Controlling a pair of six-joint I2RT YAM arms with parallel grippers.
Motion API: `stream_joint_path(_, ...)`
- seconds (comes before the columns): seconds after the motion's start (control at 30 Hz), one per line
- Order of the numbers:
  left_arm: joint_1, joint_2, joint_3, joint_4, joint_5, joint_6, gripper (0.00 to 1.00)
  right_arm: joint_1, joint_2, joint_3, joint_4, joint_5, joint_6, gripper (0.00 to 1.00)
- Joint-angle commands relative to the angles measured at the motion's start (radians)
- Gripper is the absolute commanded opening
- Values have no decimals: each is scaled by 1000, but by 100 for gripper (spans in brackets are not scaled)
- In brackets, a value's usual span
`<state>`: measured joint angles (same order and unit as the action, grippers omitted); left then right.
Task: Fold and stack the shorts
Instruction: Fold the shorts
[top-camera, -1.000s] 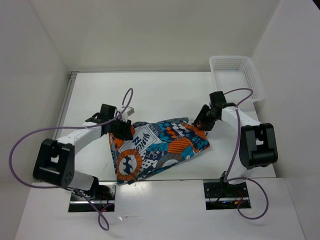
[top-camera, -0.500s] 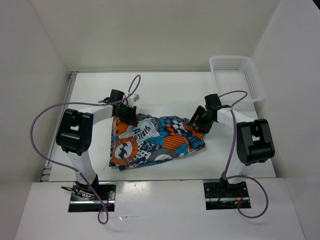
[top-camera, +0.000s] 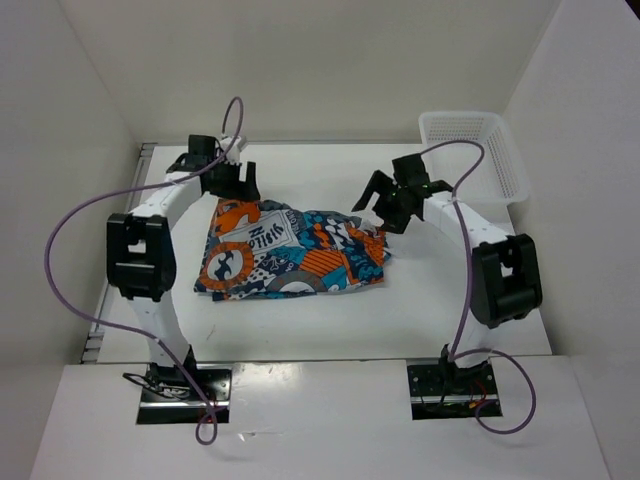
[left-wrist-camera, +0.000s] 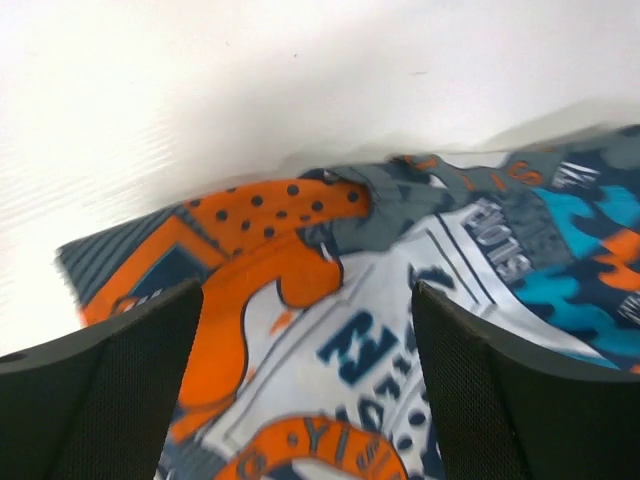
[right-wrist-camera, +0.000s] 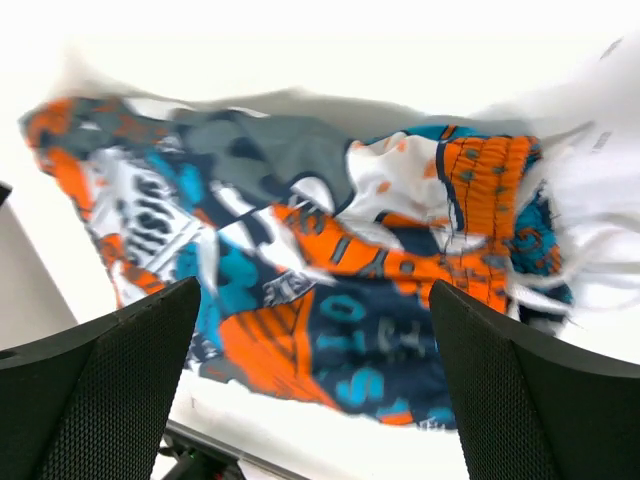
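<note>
Your shorts (top-camera: 290, 255) lie rumpled mid-surface (top-camera: 450, 300), between the arms. Your left fingers (left-wrist-camera: 100, 390) are spread wide over the far left corner, holding nothing. Your right fingers (right-wrist-camera: 95, 390) gape empty above the right edge.

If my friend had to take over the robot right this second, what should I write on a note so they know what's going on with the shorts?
Left hand: open, holding nothing, over the far left corner of the shorts.
Right hand: open, holding nothing, over the shorts' far right edge.
Where things are: the shorts lie in one rumpled patch on the table, between the two hands. The basket sits at the far right corner, apart from them.
Done: hard to tell; the cloth looks bunched, not neatly folded.
Left: smooth it, finish the fold, then stack.
</note>
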<state>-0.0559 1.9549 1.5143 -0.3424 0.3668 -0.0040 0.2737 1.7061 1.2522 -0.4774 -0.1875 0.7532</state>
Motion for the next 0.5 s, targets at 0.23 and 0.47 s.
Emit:
stream_joint_path(0.23, 123, -428, -437, -46, 38, 4, 84, -36, -125, -169, -33, 20, -94, 100)
stream_joint_path(0.47, 145, -459, -603, -29, -16, 4, 86, -36, -69, -255, 26, 31, -94, 99)
